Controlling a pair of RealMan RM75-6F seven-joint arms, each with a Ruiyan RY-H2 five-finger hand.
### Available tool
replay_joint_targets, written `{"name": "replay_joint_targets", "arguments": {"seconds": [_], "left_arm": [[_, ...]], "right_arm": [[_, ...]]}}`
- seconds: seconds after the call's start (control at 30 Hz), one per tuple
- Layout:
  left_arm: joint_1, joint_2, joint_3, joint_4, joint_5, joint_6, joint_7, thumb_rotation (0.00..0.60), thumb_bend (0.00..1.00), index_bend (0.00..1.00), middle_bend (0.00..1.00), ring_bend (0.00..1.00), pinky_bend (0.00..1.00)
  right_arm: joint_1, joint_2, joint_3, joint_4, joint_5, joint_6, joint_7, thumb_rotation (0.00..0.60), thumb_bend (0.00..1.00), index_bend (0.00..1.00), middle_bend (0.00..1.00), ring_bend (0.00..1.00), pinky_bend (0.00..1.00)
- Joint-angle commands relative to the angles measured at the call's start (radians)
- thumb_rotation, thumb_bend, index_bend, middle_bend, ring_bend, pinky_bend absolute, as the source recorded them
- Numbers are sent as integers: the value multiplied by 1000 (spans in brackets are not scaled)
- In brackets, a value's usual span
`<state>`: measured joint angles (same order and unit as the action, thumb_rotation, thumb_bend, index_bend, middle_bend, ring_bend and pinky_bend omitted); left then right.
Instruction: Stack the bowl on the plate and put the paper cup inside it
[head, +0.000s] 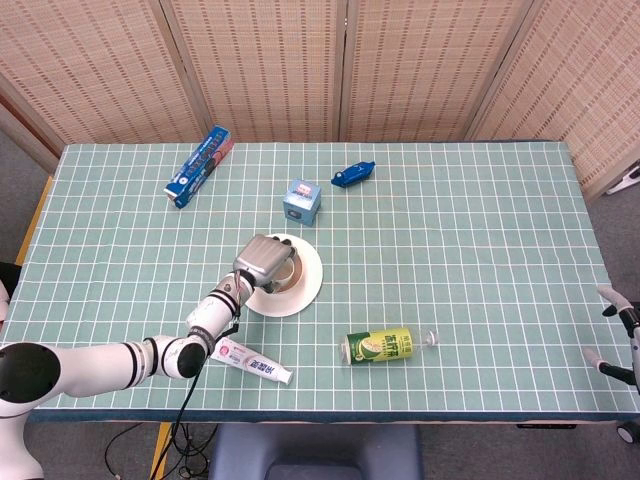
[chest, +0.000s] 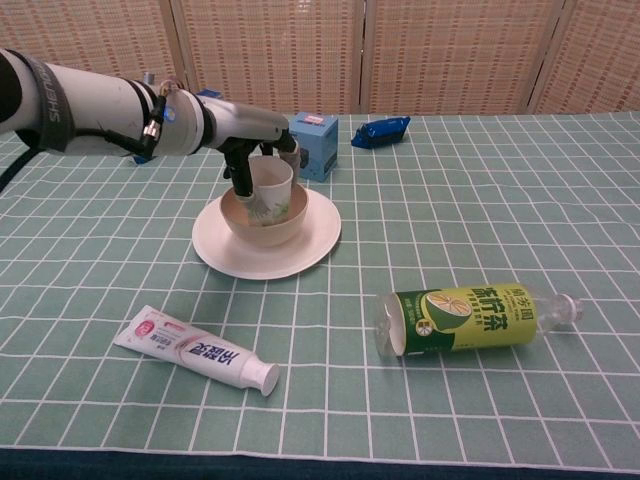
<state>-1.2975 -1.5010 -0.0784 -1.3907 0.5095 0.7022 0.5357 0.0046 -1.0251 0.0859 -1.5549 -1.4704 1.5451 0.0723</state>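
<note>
A tan bowl (chest: 265, 226) sits on the white plate (chest: 267, 251), left of the table's middle. The paper cup (chest: 269, 188) stands upright inside the bowl, its rim above the bowl's rim. My left hand (chest: 252, 138) still grips the cup from the left, fingers around its upper part. In the head view the same hand (head: 262, 259) covers most of the cup and bowl over the plate (head: 305, 285). My right hand (head: 612, 330) shows only at the far right edge, away from everything, fingers apart and holding nothing.
A toothpaste tube (chest: 195, 349) lies in front of the plate. A green bottle (chest: 463, 318) lies on its side to the front right. Behind the plate stand a small blue box (chest: 313, 132), a blue packet (chest: 381, 130) and a long blue box (head: 199, 165).
</note>
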Motion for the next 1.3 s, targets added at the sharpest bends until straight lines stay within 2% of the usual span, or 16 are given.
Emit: {"name": "replay_joint_targets", "arguments": {"seconds": [0.03,0.1,0.17,0.23,0.47,0.9,1.17,1.23,1.3], "left_arm": [[3,-4,-2,0,2,3,-7,600,250,280,200,149,306],[10,-5,-5,-6,12,18,-13,600,250,216,119,62,156],[16,1,-8,-18,20,29,-18,600,251,155,58,8,102],[23,14,-10,-37,28,40,-22,600,250,127,35,0,83],[89,109,-16,-159,82,123,-64,600,250,102,25,0,79],[323,289,30,-389,183,468,-86,600,250,149,25,2,83],[538,342,121,-483,365,730,-96,600,250,179,27,14,92],[567,342,133,-485,396,765,-92,600,251,180,28,14,92],[636,342,175,-490,454,853,-77,600,251,180,29,14,92]], "right_arm": [[-2,0,1,1,1,2,2,600,40,192,391,358,551],[-3,1,1,2,2,4,4,600,40,192,391,358,551],[-3,2,1,3,2,4,5,600,39,192,391,358,551],[-3,2,2,3,0,6,7,600,39,192,391,358,551],[-5,2,2,9,-2,7,16,600,40,192,391,358,551],[5,-5,3,24,-15,0,39,600,39,192,391,358,551],[19,-3,-5,11,-26,-26,25,600,39,192,391,358,551],[20,-3,-7,9,-28,-27,23,600,42,192,391,358,551],[24,0,-14,6,-36,-36,23,600,48,192,391,358,551]]}}
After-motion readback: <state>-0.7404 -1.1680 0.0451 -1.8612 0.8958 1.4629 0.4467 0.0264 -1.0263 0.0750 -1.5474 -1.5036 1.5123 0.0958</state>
